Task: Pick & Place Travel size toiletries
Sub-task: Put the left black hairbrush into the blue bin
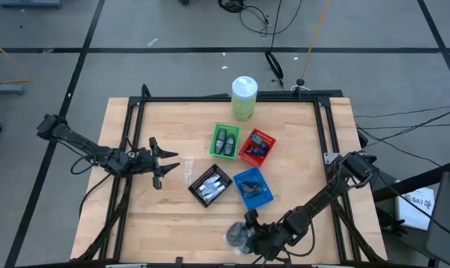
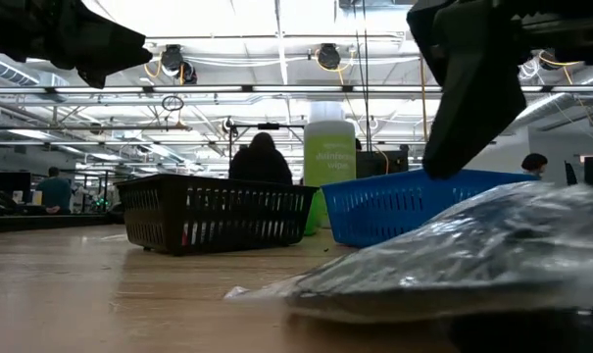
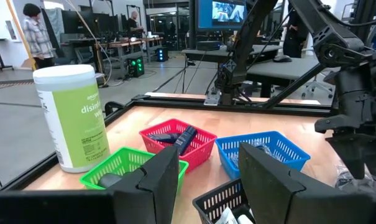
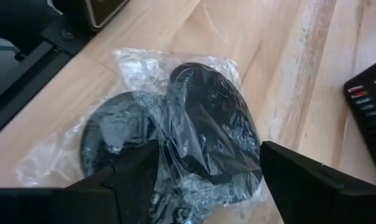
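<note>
1. Discs in a clear plastic bag (image 4: 175,130) lie on the bare wood near the table's front edge, outside every tray; in the high view the bag (image 1: 237,237) sits well apart from the blue tray (image 1: 252,186). They look like the grey round discs, and they appear to be the only toiletries left unsorted.
2. Right gripper (image 4: 203,171) hangs directly over the bag with its fingers spread wide, one on either side of the discs. It holds nothing yet; whether the fingertips touch the plastic cannot be told.
3. Sorting looks mostly done. The green tray (image 1: 225,140) holds two dark oval bottles, the red tray (image 1: 257,146) holds dark bottles or tubes, and the black tray (image 1: 210,185) holds small white tubes. The blue tray has something dark in it, too small to identify.
4. A small clear wrapper (image 1: 186,173) lies on the wood just beside the black tray; what is in it, if anything, is not visible.
5. Left gripper (image 1: 167,163) waits above the table's left side, fingers open and empty, pointing toward the trays.
6. The pale-green canister (image 1: 244,97) stands at the far edge, not part of the sorting.
7. Remaining, by my reading: close on the bag, lift it, and carry it to a tray, probably the blue one nearest.
</note>
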Controlling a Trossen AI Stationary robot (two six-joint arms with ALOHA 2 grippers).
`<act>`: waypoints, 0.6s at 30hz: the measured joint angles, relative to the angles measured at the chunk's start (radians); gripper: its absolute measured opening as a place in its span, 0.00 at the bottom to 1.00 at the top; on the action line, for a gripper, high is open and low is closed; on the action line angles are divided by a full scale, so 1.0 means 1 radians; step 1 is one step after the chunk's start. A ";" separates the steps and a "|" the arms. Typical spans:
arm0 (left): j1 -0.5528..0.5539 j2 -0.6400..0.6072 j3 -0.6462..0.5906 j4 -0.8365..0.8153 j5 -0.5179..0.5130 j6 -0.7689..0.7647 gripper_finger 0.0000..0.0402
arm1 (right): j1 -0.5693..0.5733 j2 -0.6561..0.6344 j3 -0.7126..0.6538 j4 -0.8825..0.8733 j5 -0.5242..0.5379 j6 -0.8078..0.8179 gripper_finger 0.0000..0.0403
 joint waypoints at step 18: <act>0.000 0.000 0.000 0.000 0.000 0.000 0.41 | -0.030 0.000 0.000 -0.004 -0.078 -0.032 0.39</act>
